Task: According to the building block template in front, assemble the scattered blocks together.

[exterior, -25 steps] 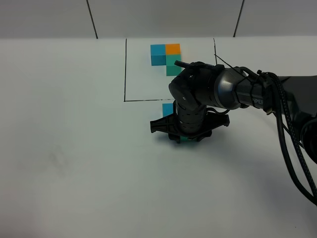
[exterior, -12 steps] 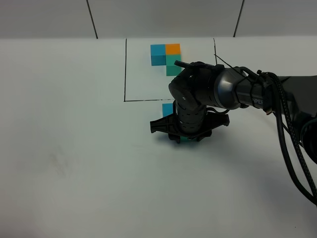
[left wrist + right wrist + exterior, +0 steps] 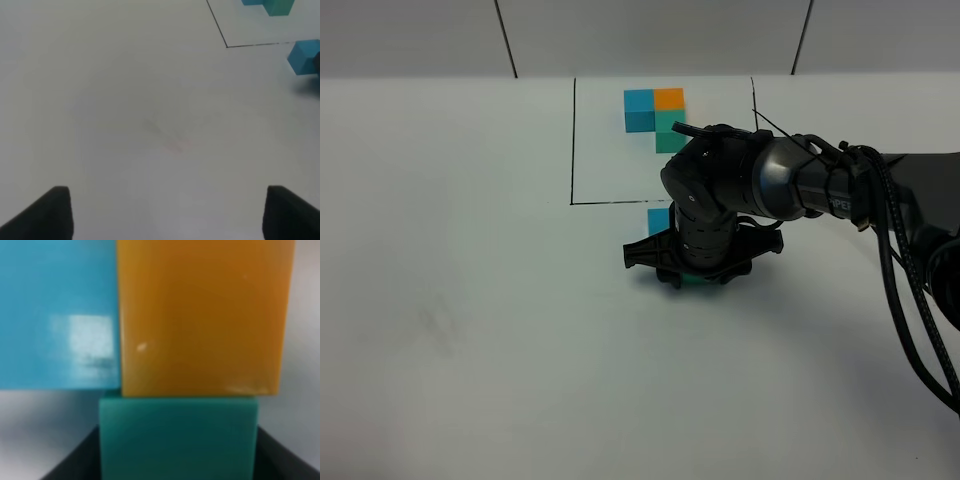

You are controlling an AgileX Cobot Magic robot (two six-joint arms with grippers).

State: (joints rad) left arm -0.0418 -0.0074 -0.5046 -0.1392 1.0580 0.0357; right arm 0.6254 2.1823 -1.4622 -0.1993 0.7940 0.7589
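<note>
Matte teal-green cube (image 3: 178, 437) sits between the right hand's (image 3: 692, 281) fingers; grip opening; left hand (image 3: 165, 212) apart.

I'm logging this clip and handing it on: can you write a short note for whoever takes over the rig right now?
Left gripper: open, holding nothing, above bare white table.
Right gripper: down over the loose cubes just outside the black-lined rectangular template. Its jaws flank the teal-green matte cube; they are opening to release it.
Blocks: the right wrist view shows the sky-blue cube beside the orange cube, with the teal-green one against the orange, an L like the template's cluster.
Done: all three appear placed.
Left: confirm release, lift the right arm clear, check the match.
</note>
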